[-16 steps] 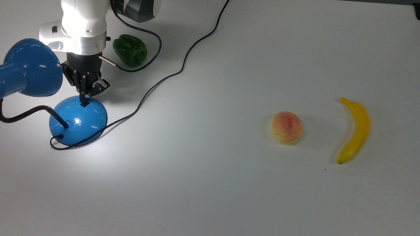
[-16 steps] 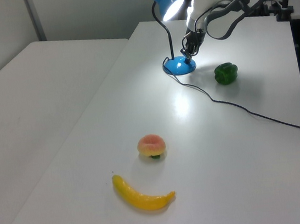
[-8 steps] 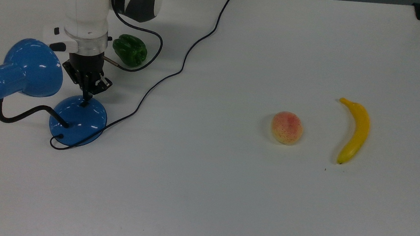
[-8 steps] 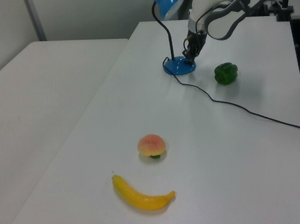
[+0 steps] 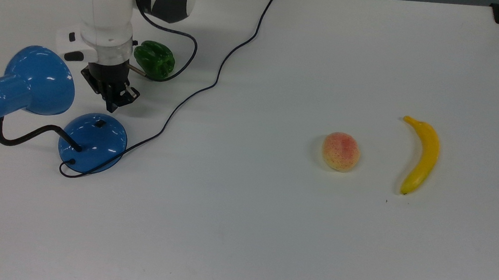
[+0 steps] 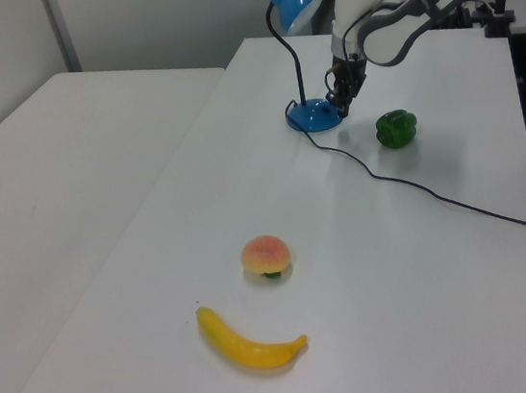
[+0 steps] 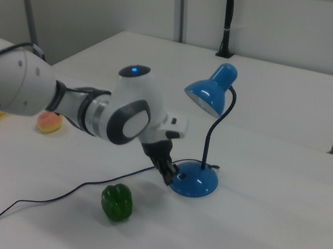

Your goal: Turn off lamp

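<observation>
Top view showed the blue desk lamp (image 5: 92, 142) standing at the top view's left on the white surface (image 5: 268, 228), its cone shade unlit and no glow under it. The claw (image 5: 112, 105) hung just above the domed base beside the small black switch (image 5: 100, 123), clear of it; its fingers looked pressed together, holding nothing. A green bell pepper (image 5: 154, 59) lay just right of the arm in that view, and the lamp's black cord (image 5: 219, 71) snaked off toward the far edge. Well apart, at the top view's right, a peach (image 5: 341, 151) sat near a banana (image 5: 421, 155). I could read no writing or brand anywhere.
</observation>
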